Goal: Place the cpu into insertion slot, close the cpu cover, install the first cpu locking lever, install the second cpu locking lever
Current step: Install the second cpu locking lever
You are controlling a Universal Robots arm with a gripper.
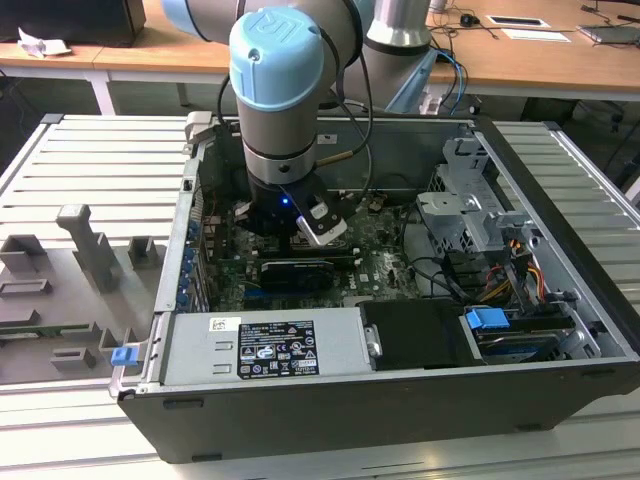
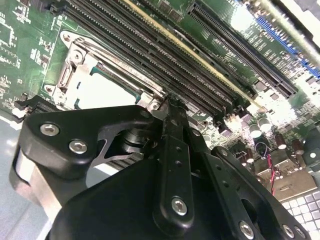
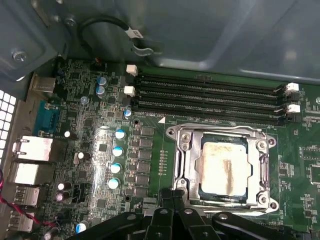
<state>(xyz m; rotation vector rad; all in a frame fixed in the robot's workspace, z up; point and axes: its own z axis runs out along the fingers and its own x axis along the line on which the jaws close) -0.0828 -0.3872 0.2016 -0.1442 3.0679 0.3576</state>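
The cpu [image 3: 223, 167], a pale metal square with a brownish smear, lies flat in the insertion slot [image 3: 200, 187], whose dark edge shows around it. The cpu cover [image 3: 260, 170], a silvery frame, lies down over the cpu's edges. In the second wrist view the cpu [image 2: 102, 90] and cover [image 2: 75, 57] sit just beyond the black fingers. My gripper [image 3: 173, 192] is shut, with its tips at the frame's edge by one corner, and nothing shows between them. The tips of the gripper [image 2: 167, 102] meet in a point here too. In the exterior view the arm [image 1: 285, 100] reaches down into the open computer case.
Long black memory slots [image 3: 210, 95] run beside the socket, close to the case wall [image 3: 225, 35]. Capacitors [image 3: 117, 150] and metal port blocks [image 3: 30, 150] stand on the socket's other side. The case holds a power supply [image 1: 260, 345] and a drive cage [image 1: 470, 200]. Grey fixtures [image 1: 90, 240] lie on the ribbed table.
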